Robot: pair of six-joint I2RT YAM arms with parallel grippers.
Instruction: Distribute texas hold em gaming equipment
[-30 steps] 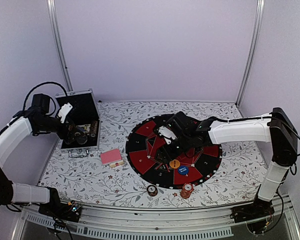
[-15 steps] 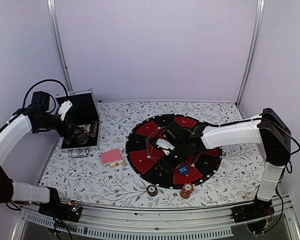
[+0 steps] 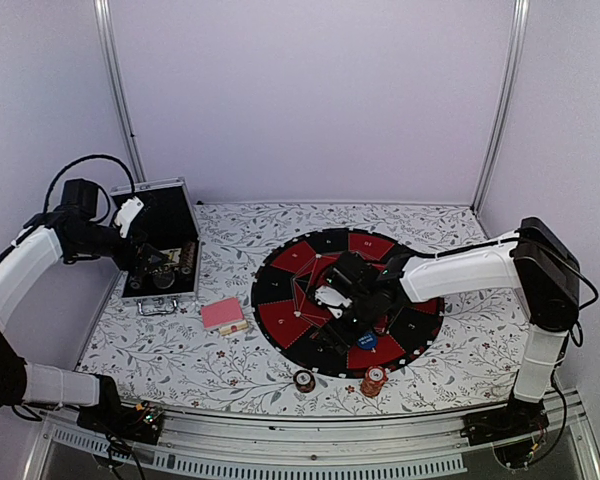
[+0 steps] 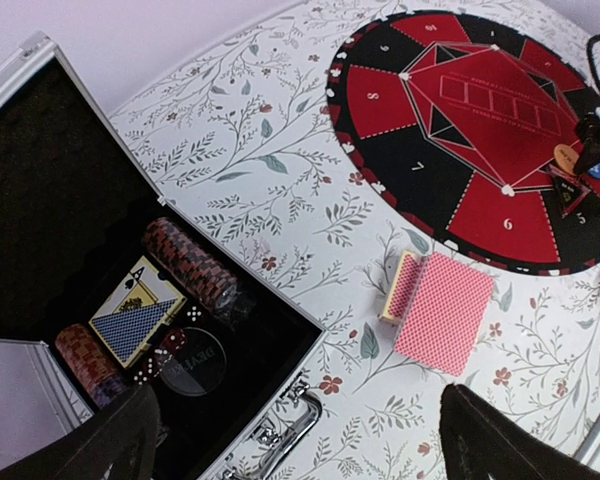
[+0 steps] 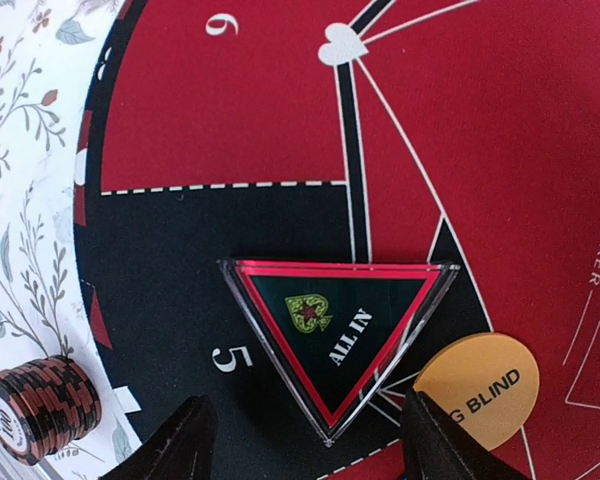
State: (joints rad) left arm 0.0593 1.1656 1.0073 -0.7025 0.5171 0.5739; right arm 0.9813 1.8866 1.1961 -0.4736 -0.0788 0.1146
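One clear triangle (image 5: 335, 335) marked ALL IN lies flat on the mat (image 3: 280, 285), on the black sector numbered 5. The right gripper (image 5: 305, 403) hangs over it with its jaws apart, one finger on each side of the triangle's lower tip and neither seen to touch it, so it grips nothing. One orange disc (image 5: 477, 388) lies just beside the triangle's right edge, and one blue disc (image 3: 368, 340) lies on the mat nearer its front rim. Two chip stacks sit off the mat near the tabletop's (image 3: 460, 225) front edge: the left stack (image 3: 304, 380) and the right stack (image 3: 374, 380), both close to the mat's front rim. One pink-backed deck (image 4: 442, 312) lies flat on the tabletop between the mat and the case (image 4: 40, 180), with a narrow tan-sided block (image 4: 400, 287) against one of its sides. The case stands open at the tabletop's left rear corner. Inside it are two chip rolls, the longer roll (image 4: 190, 265) along the case's right side wall and the shorter roll (image 4: 85, 360) by its left side wall. Between them lies one blue-backed pack (image 4: 135, 318) with an ace showing, beside a few small dice (image 4: 165, 345), too small to count, and one dark disc (image 4: 193, 362). The left gripper (image 4: 298, 395) hovers above the case's front edge, jaws spread wide and holding nothing.
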